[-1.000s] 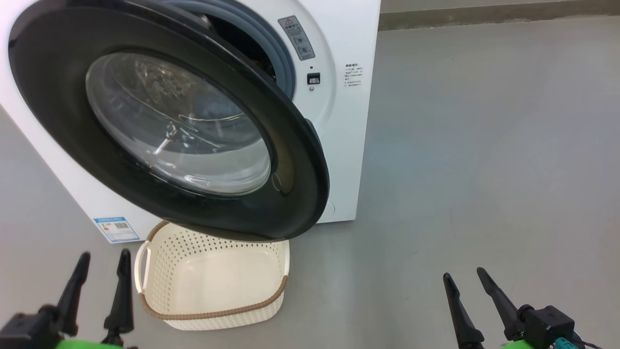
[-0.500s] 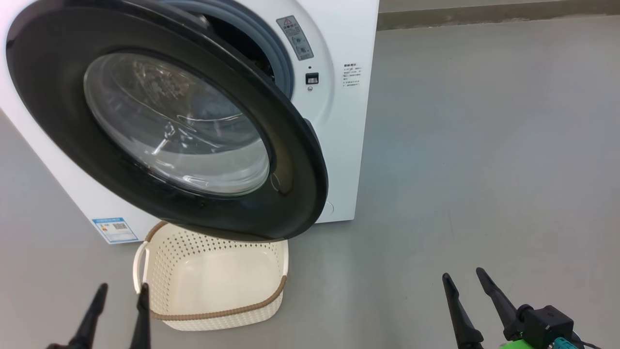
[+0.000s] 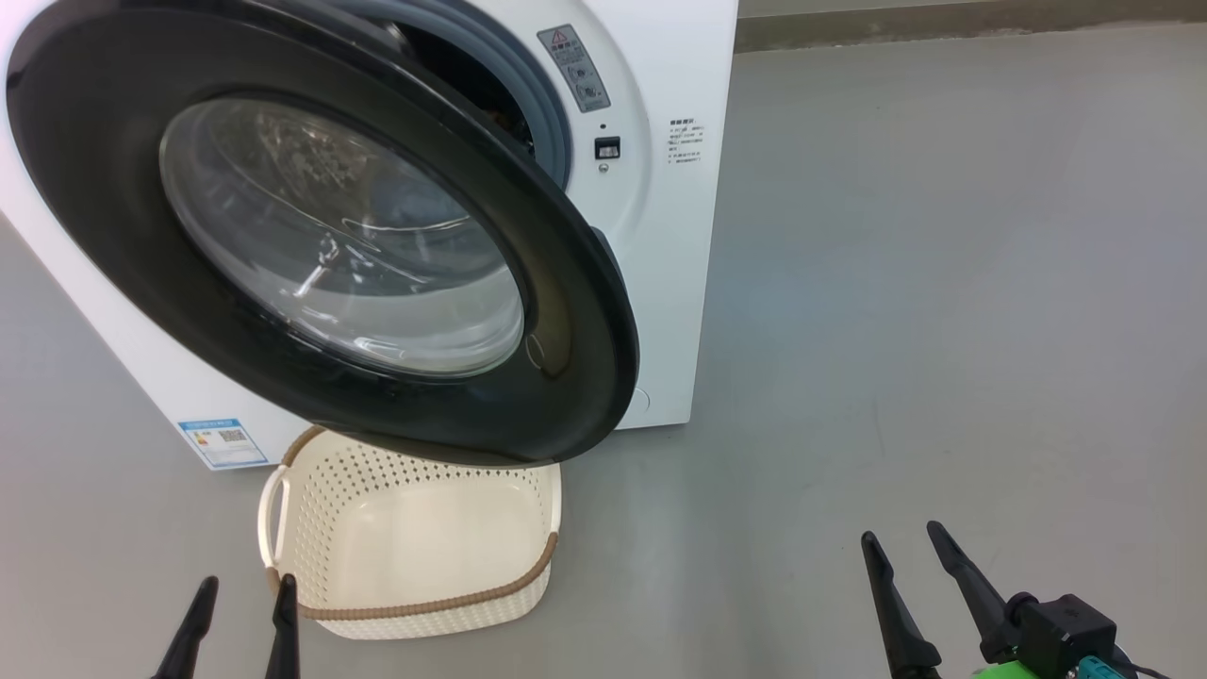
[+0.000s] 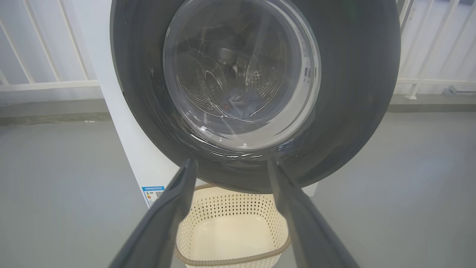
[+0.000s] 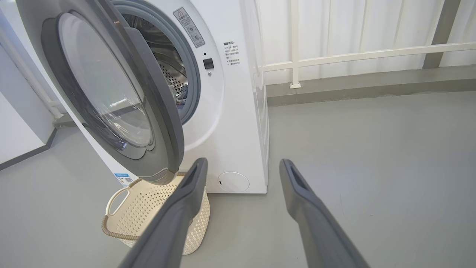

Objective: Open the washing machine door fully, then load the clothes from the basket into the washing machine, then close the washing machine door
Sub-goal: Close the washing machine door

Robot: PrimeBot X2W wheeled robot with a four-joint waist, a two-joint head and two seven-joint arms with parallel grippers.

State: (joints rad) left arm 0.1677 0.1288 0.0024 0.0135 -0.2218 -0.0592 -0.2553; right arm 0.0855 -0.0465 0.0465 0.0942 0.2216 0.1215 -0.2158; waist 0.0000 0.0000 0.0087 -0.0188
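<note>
Evidently nothing is left to carry: the left hand (image 3: 242, 613) and right hand (image 3: 901, 538) hover low with fingers spread and empty. The basket (image 3: 415, 608), just beyond the left hand, lies bare. The clothes (image 4: 238, 102) show in the drum through the washing machine door (image 3: 566, 311), which hangs ajar over the basket, probably awaiting a push shut.

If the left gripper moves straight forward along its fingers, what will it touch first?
Most likely the washing machine door: in its wrist view the open left gripper aims at the door's lower black rim, with the basket below that line. Depth is unclear.
</note>
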